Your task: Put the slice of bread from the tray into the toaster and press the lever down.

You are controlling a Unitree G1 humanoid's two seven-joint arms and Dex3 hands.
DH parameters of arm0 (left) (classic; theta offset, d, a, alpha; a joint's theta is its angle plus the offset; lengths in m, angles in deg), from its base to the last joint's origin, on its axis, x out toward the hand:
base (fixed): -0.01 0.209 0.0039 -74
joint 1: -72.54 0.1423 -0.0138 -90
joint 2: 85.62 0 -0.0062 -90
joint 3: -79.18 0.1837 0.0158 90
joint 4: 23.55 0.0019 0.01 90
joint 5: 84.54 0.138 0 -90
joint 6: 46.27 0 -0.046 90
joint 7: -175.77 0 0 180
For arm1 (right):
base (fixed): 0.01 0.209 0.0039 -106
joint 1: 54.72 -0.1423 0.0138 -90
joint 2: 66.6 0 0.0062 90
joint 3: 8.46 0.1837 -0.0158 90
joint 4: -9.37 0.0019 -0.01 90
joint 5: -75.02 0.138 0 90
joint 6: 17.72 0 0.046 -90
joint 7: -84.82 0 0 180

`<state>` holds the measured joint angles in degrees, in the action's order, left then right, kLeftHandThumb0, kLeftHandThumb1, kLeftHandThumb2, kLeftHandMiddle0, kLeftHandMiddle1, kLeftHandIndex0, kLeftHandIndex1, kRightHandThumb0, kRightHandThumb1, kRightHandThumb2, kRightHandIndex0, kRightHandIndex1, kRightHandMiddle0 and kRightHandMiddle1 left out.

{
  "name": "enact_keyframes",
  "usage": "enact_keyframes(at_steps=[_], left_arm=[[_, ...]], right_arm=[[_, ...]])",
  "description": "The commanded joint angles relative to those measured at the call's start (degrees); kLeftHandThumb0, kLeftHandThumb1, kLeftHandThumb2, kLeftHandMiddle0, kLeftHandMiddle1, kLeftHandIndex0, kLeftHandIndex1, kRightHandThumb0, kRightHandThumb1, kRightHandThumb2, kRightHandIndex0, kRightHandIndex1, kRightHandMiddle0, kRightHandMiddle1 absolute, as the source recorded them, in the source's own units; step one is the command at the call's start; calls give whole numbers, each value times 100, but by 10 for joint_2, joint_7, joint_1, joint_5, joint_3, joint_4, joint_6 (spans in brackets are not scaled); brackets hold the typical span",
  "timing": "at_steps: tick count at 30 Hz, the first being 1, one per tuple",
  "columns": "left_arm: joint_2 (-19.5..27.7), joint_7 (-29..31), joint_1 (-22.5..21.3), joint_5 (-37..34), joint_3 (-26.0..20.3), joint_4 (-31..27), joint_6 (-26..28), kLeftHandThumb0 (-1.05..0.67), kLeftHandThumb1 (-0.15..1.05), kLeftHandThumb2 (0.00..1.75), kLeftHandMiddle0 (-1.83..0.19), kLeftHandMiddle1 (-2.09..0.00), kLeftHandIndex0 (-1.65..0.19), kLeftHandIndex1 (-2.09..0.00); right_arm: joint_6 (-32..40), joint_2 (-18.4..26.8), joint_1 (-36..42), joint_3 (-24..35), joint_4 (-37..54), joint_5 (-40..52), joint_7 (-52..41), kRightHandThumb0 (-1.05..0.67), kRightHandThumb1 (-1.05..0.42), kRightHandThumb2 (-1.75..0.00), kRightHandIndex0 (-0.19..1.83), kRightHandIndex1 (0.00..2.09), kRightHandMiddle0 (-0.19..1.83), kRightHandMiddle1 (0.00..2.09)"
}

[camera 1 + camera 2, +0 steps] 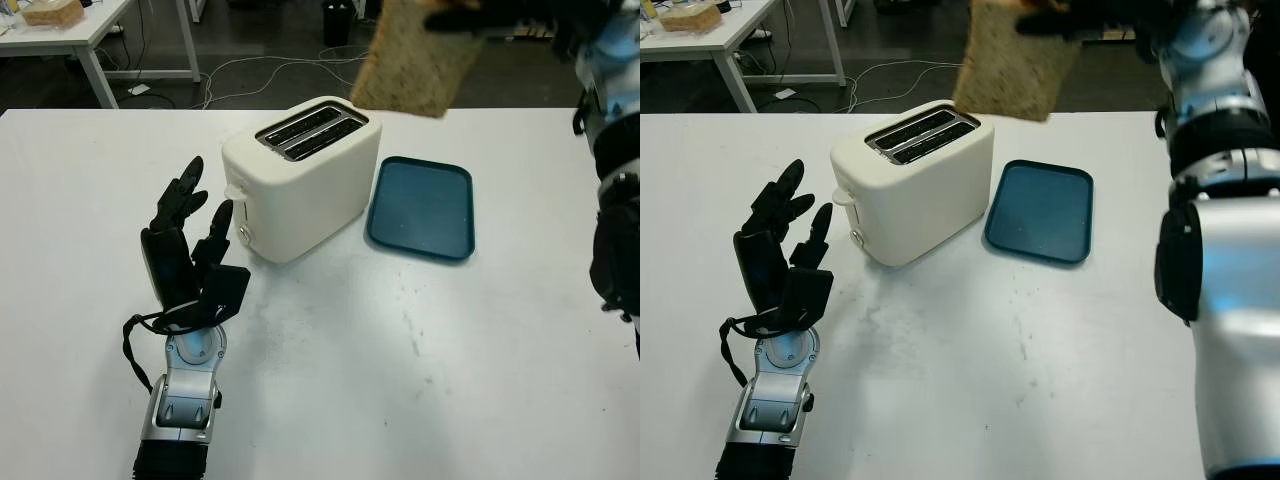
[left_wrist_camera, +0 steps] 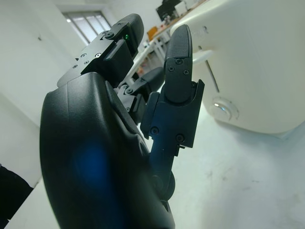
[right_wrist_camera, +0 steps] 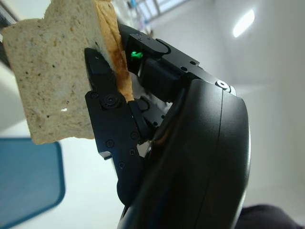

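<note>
One coarse, speckled bread slice in right hand.

1. Toaster: cream-white body, dark slots rimmed in silver.
2. Tray, just right of the toaster: dark teal-blue, plain.
3. Slice of bread, above the tray: pale tan crumb with dark flecks, golden-brown crust.
4. Table: white.
5. Left hand, left of the toaster: black fingers, silver wrist.
6. Right hand: black, green light.
</note>
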<state>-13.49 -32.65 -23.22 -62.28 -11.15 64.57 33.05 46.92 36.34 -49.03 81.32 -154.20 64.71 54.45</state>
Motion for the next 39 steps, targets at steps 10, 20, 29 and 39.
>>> enact_keyframes(at_steps=[10, 20, 29, 39], left_arm=[[1, -1, 2, 5, 1, -2, -7, -43, 92, 27, -52, -64, -66, 0], [-1, -2, 2, 0, -3, -4, -8, -46, 92, 26, -52, -65, -66, -1], [-1, 1, 7, -7, -10, -12, -7, -47, 92, 27, -52, -64, -66, 0], [1, -2, 8, -4, -16, -13, -12, -45, 92, 24, -55, -62, -68, -1]], right_arm=[[17, -65, -56, -30, -8, -26, 28, -38, -89, -1, 108, 83, 127, 1], [21, -111, -58, -98, -17, -103, 85, -31, -92, -2, 99, 95, 125, 1], [23, -132, -42, -143, -30, -152, 129, -31, -92, -3, 96, 94, 123, 0], [5, -129, -36, -180, -34, -194, 153, -30, -91, -3, 93, 104, 124, 1]])
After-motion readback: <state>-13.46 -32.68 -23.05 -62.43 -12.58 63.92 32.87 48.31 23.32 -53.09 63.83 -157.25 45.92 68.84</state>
